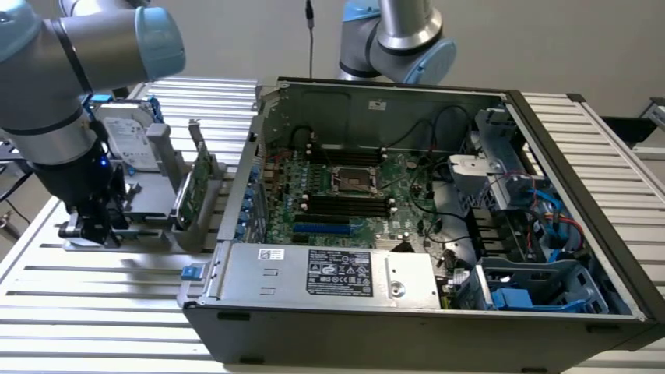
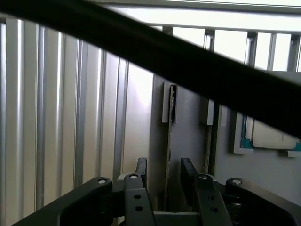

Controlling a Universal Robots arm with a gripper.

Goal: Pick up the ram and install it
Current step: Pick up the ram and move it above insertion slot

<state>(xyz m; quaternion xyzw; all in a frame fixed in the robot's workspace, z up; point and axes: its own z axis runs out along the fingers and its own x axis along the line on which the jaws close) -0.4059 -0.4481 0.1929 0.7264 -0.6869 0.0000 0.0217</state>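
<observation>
1. Gripper state. The black two-finger gripper [image 2: 163, 165] is released, jaws part open. Its fingers [image 2: 142, 172] stand one on each side of the ram [image 2: 169, 141], a long, thin green circuit-board stick that I see edge-on in the wrist view. I make out a gap on each side, so I judge that nothing is gripped yet.

2. Governing relation. The ram lies directly between the fingers. Its long axis runs away from the fingertips along the rack, and its flat faces are turned toward the finger pads. Closing the jaws would therefore bear on the faces, not on the ends.

3. Location of the part. The ram stands on edge in the grey slotted holding rack [image 1: 156, 227], on the slatted aluminium table [image 1: 93, 312] at the exterior view's left. There the gripper [image 1: 89, 222] hangs low over the rack.

4. Containers.
- The rack also holds a taller green expansion card [image 1: 198, 183] and a silver hard drive with blue rails [image 1: 130, 140], both standing apart from the fingers.
- The open dark-grey computer case [image 1: 416, 335] lies just beside the rack. It contains the green motherboard [image 1: 311, 175], whose long black memory slots [image 1: 348, 206] sit near the processor socket.
</observation>
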